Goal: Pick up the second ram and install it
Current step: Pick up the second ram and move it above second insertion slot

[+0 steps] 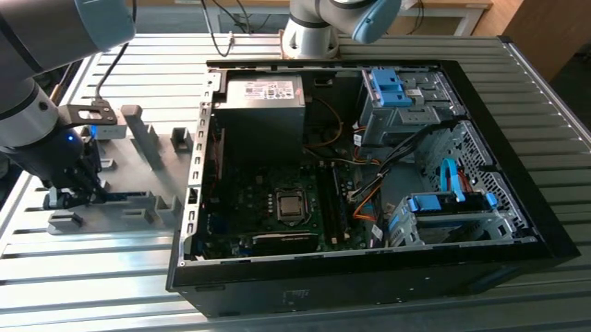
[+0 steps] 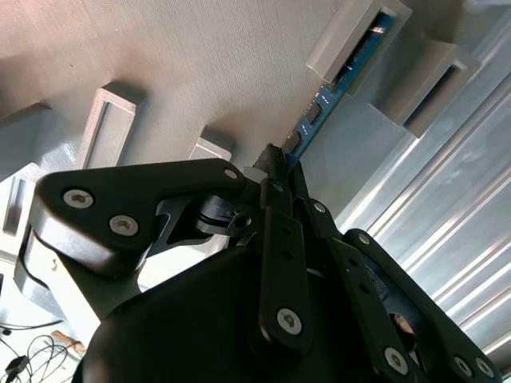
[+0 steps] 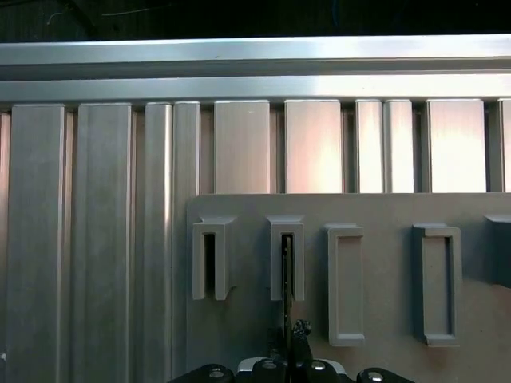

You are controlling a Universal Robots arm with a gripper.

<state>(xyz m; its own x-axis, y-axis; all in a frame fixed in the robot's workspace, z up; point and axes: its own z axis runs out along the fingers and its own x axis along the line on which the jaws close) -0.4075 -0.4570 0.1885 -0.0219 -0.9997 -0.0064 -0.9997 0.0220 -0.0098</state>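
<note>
- The gripper [image 2: 281,163] has its black fingers [image 2: 271,239] drawn close together, with the lower end of the ram stick [image 2: 318,108] pinched between their tips.
- The ram stick is a thin blue-green board with small black chips. It runs straight away from the fingertips, and its far end sits inside a grey pocket [image 2: 359,32].
- In the first wrist view the ram stick [image 3: 286,271] appears edge-on as a dark line. It stands in the second narrow slot of the grey holder [image 3: 383,209], directly ahead of the gripper [image 3: 294,329].
- The holder also has another narrow slot [image 3: 209,262] and two wider frames [image 3: 345,283] beside the occupied one.
- The holder [image 1: 148,149] lies on a ribbed metal table [image 1: 83,277]. In the exterior view the gripper [image 1: 72,197] reaches down into it.
- In the exterior view, the holder and gripper sit at about nine o'clock from the open computer case [image 1: 369,283], just beside its wall.
- Inside the case, the circuit board [image 1: 240,200] carries a square processor socket [image 1: 290,204]. A power supply box [image 1: 263,93] sits at twelve o'clock from the socket.
- Blue drive brackets [image 1: 388,86] sit at two o'clock and [image 1: 434,204] at three o'clock from the socket.
- The arm's base [image 1: 309,31] stands beyond the case at twelve o'clock.
</note>
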